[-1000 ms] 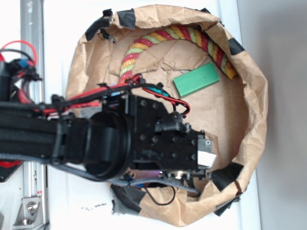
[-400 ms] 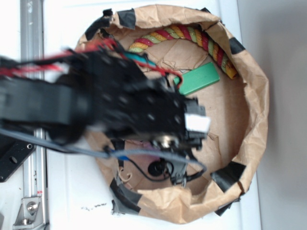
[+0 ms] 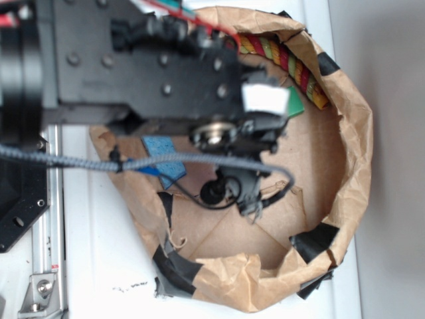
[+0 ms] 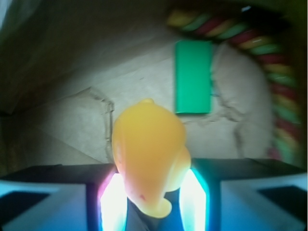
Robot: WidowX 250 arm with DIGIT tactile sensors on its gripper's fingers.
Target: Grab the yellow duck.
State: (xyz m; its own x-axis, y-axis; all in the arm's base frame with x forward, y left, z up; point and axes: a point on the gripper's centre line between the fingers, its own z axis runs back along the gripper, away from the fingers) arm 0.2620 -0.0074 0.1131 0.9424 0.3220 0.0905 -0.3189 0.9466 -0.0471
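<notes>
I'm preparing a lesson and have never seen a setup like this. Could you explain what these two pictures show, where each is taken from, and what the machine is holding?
The black machine is a robot arm with a gripper. One picture looks down from above; the arm hides much of a brown paper basin. Inside lie a striped rope, a green block and a blue sponge. The other picture comes from a camera on the arm's wrist, looking past its fingers. They are closed on a yellow duck, which fills the blurry foreground.

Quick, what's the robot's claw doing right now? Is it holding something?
Claw: closed on the yellow duck, which sits squeezed between its two fingers.
</notes>
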